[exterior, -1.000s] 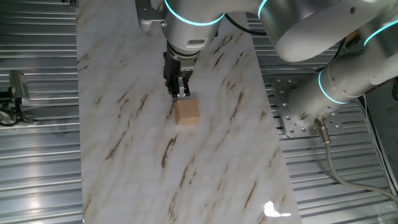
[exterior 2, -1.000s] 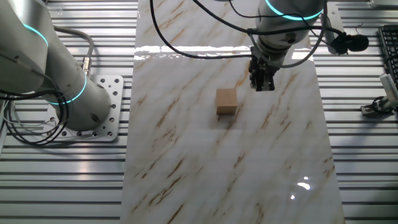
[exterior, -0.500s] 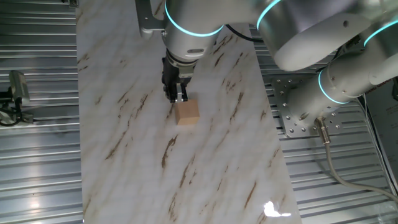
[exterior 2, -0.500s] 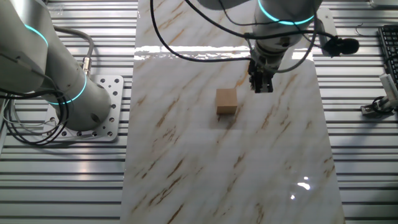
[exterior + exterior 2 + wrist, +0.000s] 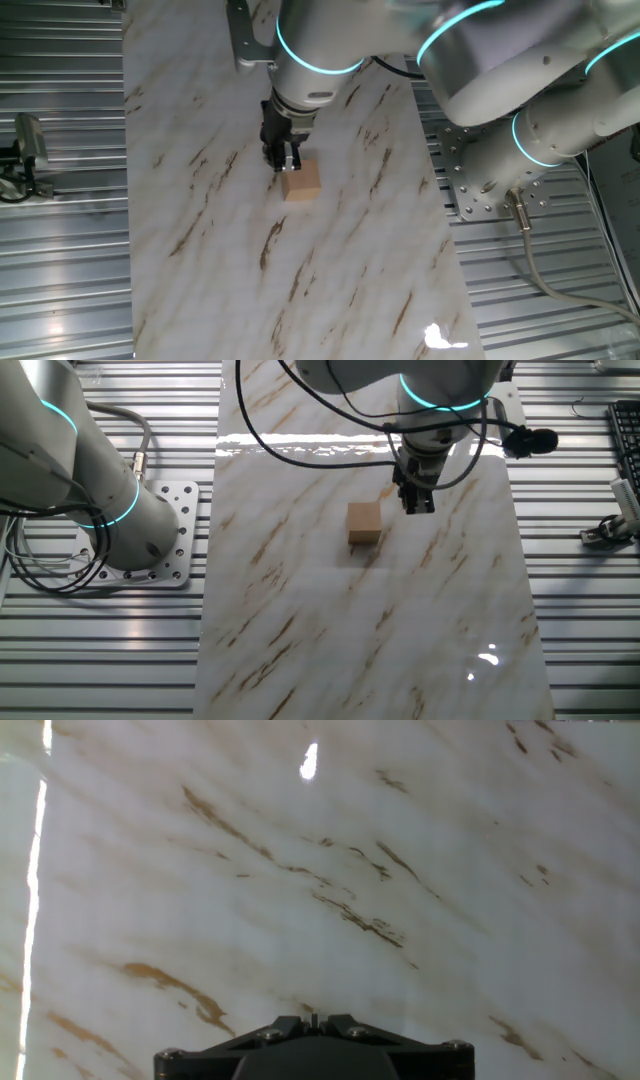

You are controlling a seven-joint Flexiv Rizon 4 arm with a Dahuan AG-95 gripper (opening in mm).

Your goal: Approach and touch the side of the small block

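Observation:
The small block [image 5: 301,181] is a plain light-tan wooden cube on the marble board [image 5: 200,230]; it also shows in the other fixed view [image 5: 364,522]. My gripper [image 5: 283,159] hangs with its black fingers together, tips well above the board just beside the block's far-left side, seemingly at or almost at its edge. In the other fixed view my gripper [image 5: 414,502] stands to the right of the block with a small gap. In the hand view the shut fingers [image 5: 312,1017] show at the bottom edge; the block is out of view there.
The marble board lies on a ribbed metal table [image 5: 60,280]. The robot's base and mounting plate [image 5: 480,180] stand at the board's side. A small clamp-like fixture [image 5: 25,150] sits at the far left, and a keyboard edge [image 5: 628,440] at the right.
My gripper has come lower and moved closer to the block's side. The block has not moved.

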